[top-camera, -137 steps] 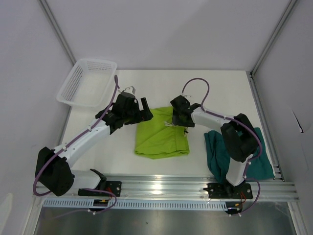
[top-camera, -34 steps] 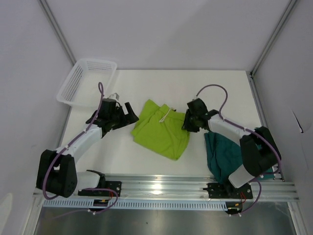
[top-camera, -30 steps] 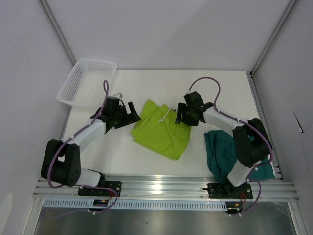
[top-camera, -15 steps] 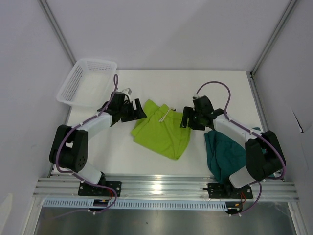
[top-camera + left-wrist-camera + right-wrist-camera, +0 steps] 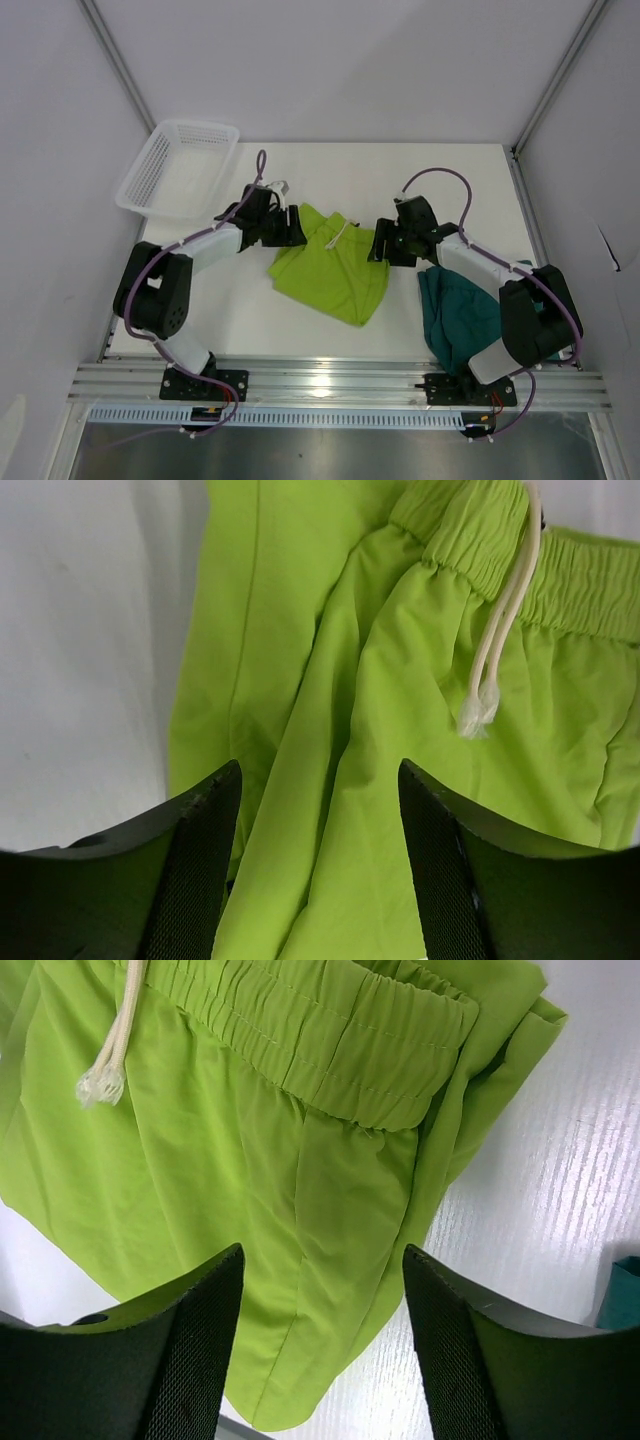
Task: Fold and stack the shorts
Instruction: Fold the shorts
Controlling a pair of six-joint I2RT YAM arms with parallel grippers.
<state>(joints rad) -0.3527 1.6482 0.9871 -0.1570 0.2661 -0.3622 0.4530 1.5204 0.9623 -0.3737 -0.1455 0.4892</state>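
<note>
- A white plastic mesh basket [image 5: 178, 168] sits at the far left corner of the white table [image 5: 450, 180], well apart from both garments. It plays no part in the fold.
- The left gripper [image 5: 318, 780] hangs low over the left side of the lime pair. Its two black fingers stand apart, with a loose fold of cloth showing between them and nothing pinched. Whether the pads touch the fabric cannot be told.
- The bright lime yellow-green fabric shorts [image 5: 330, 265] lie skewed in the middle of the table, waistband toward the far edge. They look thin, light and limp, so they will probably sag and crease when lifted and slide easily on the smooth top. The gathered elastic waistband [image 5: 320, 1030] is likely the firmest place to grip. One hold at each end of it should keep the cloth spread out. The pale drawstring [image 5: 497, 630] lies loose and could snag.
- The right gripper [image 5: 320, 1260] hovers over the waistband's right corner with its jaws apart, clamped on nothing.
- The dark teal green fabric shorts [image 5: 455, 310] lie crumpled near the table's near right corner, partly under the right arm. They look equally soft and need flattening, and no drawstring can be made out on them.
</note>
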